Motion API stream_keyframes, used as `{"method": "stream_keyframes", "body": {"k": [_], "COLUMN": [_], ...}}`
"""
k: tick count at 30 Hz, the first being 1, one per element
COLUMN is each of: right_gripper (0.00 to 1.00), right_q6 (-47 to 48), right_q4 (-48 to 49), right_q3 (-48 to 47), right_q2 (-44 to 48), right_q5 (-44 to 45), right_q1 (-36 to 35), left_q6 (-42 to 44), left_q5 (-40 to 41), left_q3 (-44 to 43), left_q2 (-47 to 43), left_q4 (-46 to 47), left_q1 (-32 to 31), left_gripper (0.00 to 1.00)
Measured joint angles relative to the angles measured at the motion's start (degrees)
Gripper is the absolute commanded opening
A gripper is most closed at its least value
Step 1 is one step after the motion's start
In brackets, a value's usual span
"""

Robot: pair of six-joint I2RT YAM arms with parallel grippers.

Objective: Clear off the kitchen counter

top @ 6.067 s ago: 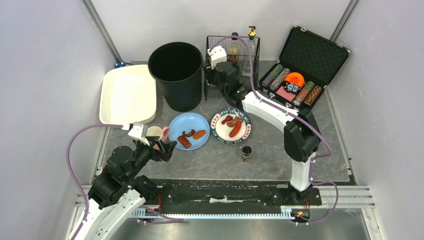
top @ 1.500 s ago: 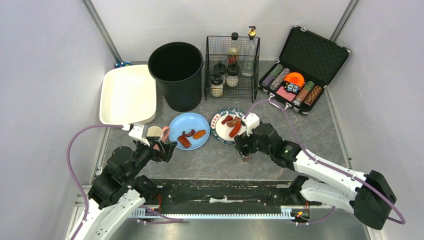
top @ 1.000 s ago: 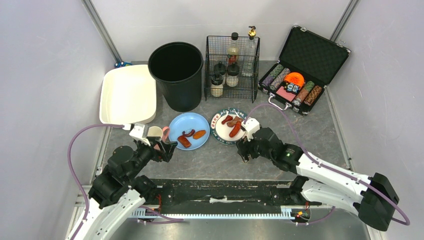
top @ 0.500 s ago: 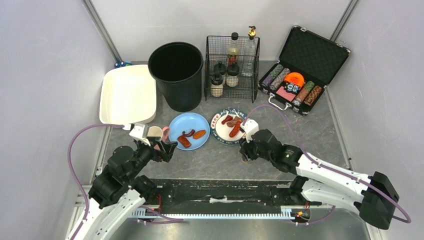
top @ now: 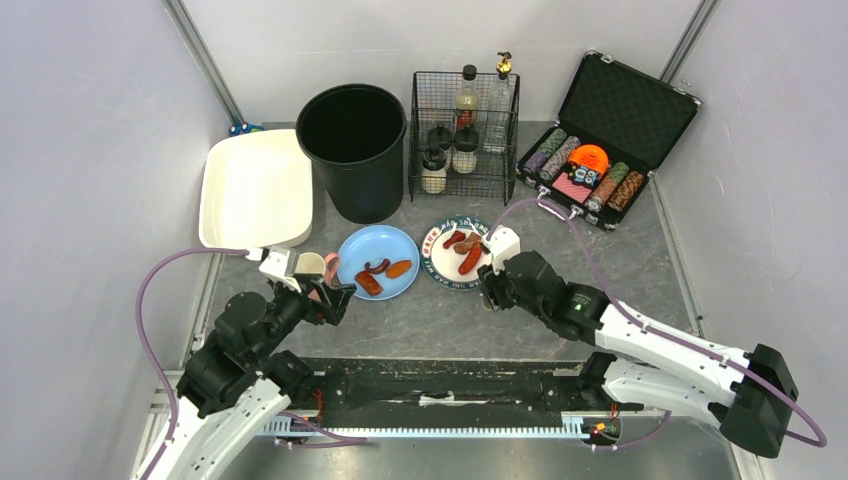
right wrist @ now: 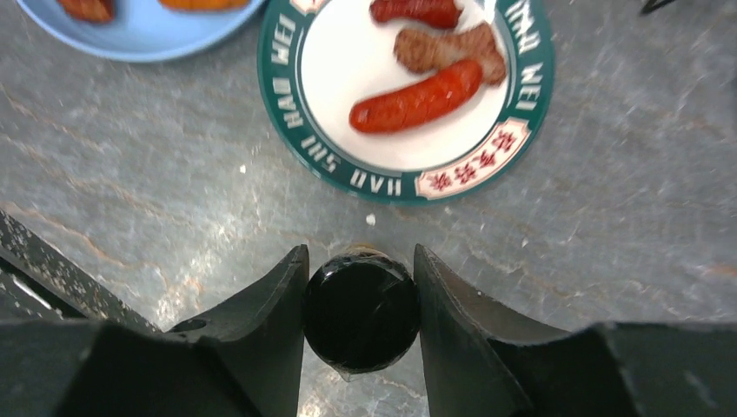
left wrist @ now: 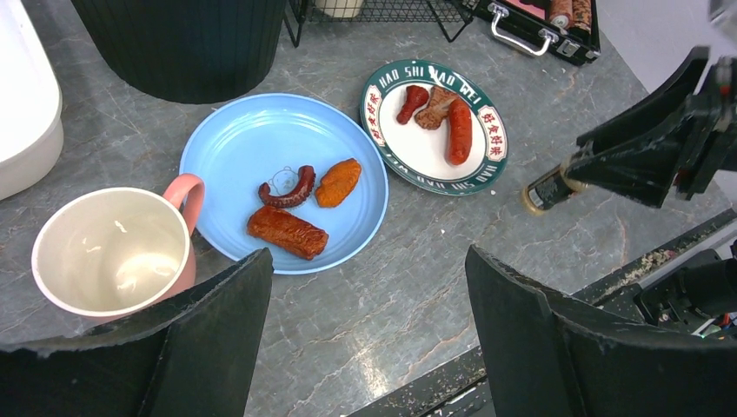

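Observation:
On the dark grey kitchen counter (top: 560, 260) my right gripper (top: 490, 293) (right wrist: 360, 254) is shut on a small dark jar (right wrist: 361, 317) with a black lid. The left wrist view shows the jar (left wrist: 546, 189) tilted between the right fingers. Just beyond it sits a green-rimmed plate (top: 447, 272) (right wrist: 348, 78) with sausages. Left of that are a blue plate (top: 378, 250) (left wrist: 261, 152) with food pieces and a pink-handled mug (top: 310, 265) (left wrist: 104, 252). My left gripper (top: 335, 295) (left wrist: 367, 256) stands open over bare counter, beside the mug.
A black bucket (top: 355, 150) and a white tray (top: 255, 190) stand at the back left. A wire basket (top: 465, 135) with bottles is at the back middle, an open case of chips (top: 600, 150) at the back right. A black rail (top: 440, 385) runs along the near edge.
My right gripper has come down from the wire basket and closed on the small dark jar by the green-rimmed plate. The left arm has not moved.

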State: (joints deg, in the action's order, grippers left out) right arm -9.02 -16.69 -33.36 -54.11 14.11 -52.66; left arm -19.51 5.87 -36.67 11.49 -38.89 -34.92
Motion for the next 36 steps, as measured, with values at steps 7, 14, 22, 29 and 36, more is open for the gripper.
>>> {"method": "stream_keyframes", "body": {"k": [7, 14, 22, 29, 36], "right_gripper": [0.0, 0.0, 0.0, 0.0, 0.0], "right_q6": [2.38, 6.32, 10.6, 11.21, 10.71], "right_q4": [-0.15, 1.73, 5.22, 8.35, 10.82], "right_q3": [-7.96, -14.93, -25.66, -35.1, -40.52], "right_q2": [-0.09, -4.42, -15.08, -22.8, -29.92], "right_q5": [4.55, 9.55, 11.56, 11.28, 10.95], "right_q1": [0.0, 0.0, 3.32, 9.44, 13.05], "left_q6": [-0.02, 0.0, 0.0, 0.0, 0.0], "left_q5": [-0.02, -0.02, -0.02, 0.0, 0.0], "left_q3": [0.0, 0.0, 0.02, 0.02, 0.04], "left_q2": [-0.26, -0.46, -0.79, -0.85, -0.9], "left_q4": [0.0, 0.0, 0.0, 0.0, 0.0], "left_q1": [0.0, 0.0, 0.0, 0.0, -0.07], "left_gripper": [0.87, 0.87, 0.87, 0.87, 0.87]}}
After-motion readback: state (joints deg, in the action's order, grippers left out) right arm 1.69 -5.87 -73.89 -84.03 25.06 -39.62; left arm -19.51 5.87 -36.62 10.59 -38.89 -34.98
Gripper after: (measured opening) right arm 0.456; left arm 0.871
